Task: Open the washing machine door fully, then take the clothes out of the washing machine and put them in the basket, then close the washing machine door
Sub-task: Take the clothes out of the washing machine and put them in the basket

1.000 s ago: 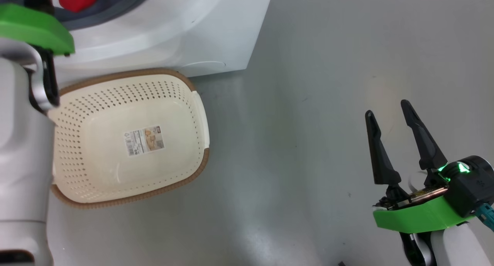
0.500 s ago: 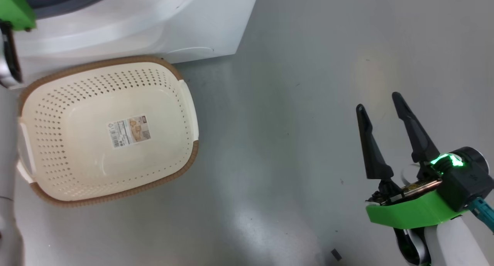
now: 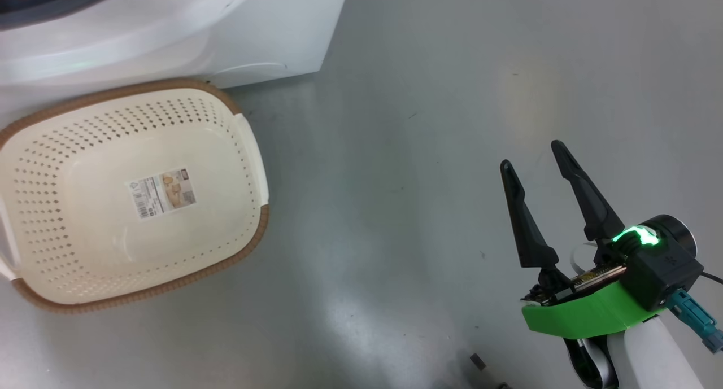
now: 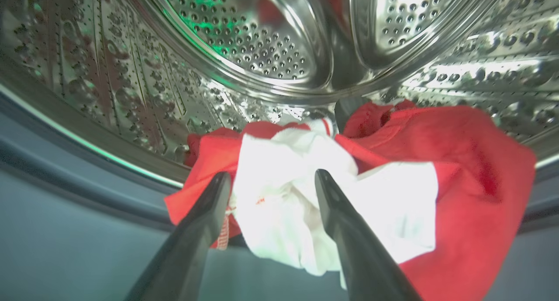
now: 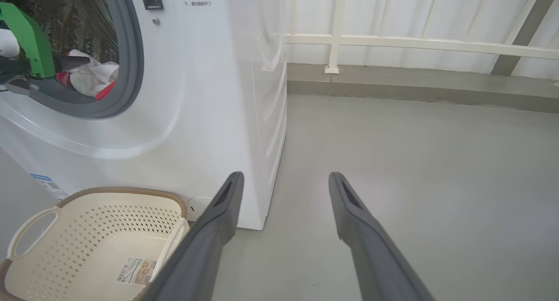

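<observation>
I had the left gripper (image 4: 273, 174) inside the washing machine (image 5: 209, 95), fingers spread wide at the red-and-white clothes (image 4: 393, 196) heaped low in the drum (image 4: 244, 43). I couldn't tell whether they touched. The basket (image 3: 85, 248) beside the machine held a paper label (image 3: 161, 193). The right gripper (image 3: 530, 153) hung wide apart over the grey floor (image 3: 395, 152).

Red-and-white clothes (image 4: 393, 192), cream perforated basket (image 3: 261, 231) with brown rim, white washing machine (image 5: 209, 95)

Red-and-white clothes (image 4: 471, 170) inside the washing machine (image 5: 209, 95)
</observation>
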`<state>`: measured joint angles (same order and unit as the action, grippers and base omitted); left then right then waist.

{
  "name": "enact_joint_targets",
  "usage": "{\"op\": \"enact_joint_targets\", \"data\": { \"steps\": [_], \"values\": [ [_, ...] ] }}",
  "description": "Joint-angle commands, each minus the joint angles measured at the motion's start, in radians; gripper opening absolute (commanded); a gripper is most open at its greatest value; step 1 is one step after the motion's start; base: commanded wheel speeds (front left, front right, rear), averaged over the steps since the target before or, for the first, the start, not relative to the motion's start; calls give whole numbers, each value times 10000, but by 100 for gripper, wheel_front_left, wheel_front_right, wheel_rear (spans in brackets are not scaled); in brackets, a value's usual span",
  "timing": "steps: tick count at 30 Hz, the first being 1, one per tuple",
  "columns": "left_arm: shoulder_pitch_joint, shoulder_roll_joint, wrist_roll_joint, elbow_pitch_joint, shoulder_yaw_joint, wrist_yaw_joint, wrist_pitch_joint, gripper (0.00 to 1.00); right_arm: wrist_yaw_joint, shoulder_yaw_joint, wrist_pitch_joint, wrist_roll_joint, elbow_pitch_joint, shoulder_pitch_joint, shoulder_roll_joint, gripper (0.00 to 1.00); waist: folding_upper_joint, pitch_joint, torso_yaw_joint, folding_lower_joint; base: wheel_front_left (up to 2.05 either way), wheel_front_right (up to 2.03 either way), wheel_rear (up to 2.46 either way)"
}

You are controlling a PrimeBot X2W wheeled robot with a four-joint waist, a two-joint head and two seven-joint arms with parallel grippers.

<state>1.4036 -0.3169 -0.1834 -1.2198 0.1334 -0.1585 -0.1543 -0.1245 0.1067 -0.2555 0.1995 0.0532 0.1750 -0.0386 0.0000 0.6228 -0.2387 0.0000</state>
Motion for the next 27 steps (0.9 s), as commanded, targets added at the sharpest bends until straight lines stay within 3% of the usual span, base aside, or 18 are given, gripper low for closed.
{"op": "enact_joint_targets", "data": {
  "steps": [1, 11, 27],
  "values": [
    [227, -631, 151, -10, 10, -181, 198, 100, -62, 227, -63, 105, 179, 60, -116, 100, 0, 28, -105, 0, 0, 0, 0],
    [140, -829, 136, -522, 241, -263, 1207, 100, -62, 311, -63, 243, 180, 36, -116, 100, 0, 151, -278, 0, 0, 0, 0],
    [-43, -1003, -7, -651, 464, -175, 1787, 100, -62, 410, -63, 428, 147, 106, -116, 100, 0, 245, -418, 0, 0, 0, 0]
  ]
}}
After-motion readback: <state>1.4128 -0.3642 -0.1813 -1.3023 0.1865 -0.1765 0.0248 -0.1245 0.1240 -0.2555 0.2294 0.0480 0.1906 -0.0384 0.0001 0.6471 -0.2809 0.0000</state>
